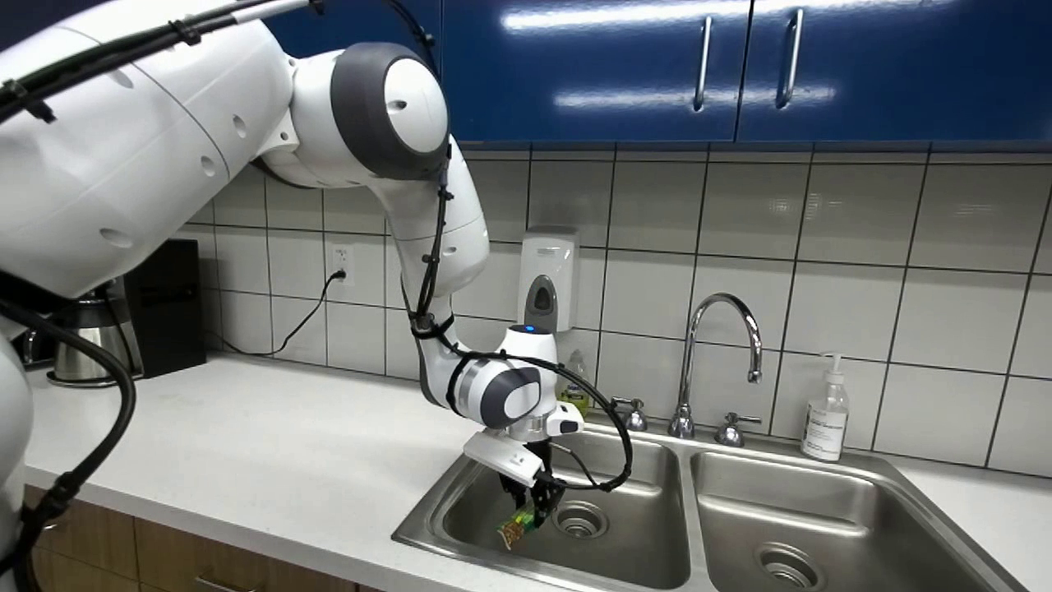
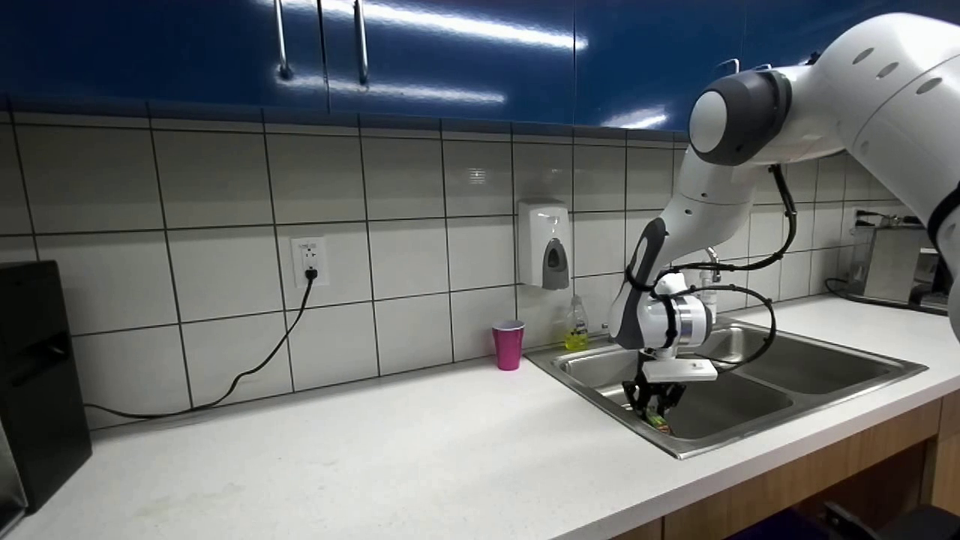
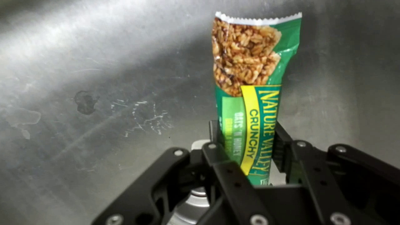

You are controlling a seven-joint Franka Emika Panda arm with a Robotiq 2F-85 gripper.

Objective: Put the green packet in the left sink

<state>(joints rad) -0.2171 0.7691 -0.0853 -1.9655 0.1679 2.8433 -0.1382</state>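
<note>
The green packet (image 1: 518, 526) is a granola bar wrapper with yellow and brown print. In the wrist view the packet (image 3: 250, 72) sits lengthwise between the two black fingers, its white-edged end pointing away. My gripper (image 3: 247, 137) is shut on its sides; the packet's near end is partly hidden by the fingers. In both exterior views the gripper (image 1: 532, 497) is down inside the left sink (image 1: 637, 538), left of its round drain (image 1: 580, 520). The packet (image 2: 658, 422) hangs below the fingers, tilted downward. I cannot tell whether it touches the basin floor.
The right basin (image 1: 805, 510) lies past the divider (image 1: 690, 518). A faucet (image 1: 690, 362), soap pump bottle (image 1: 825, 415) and yellow soap bottle (image 2: 576, 330) stand along the back. A pink cup (image 2: 508, 345) stands on the counter (image 2: 420, 450). A dispenser (image 1: 548, 275) hangs on the wall.
</note>
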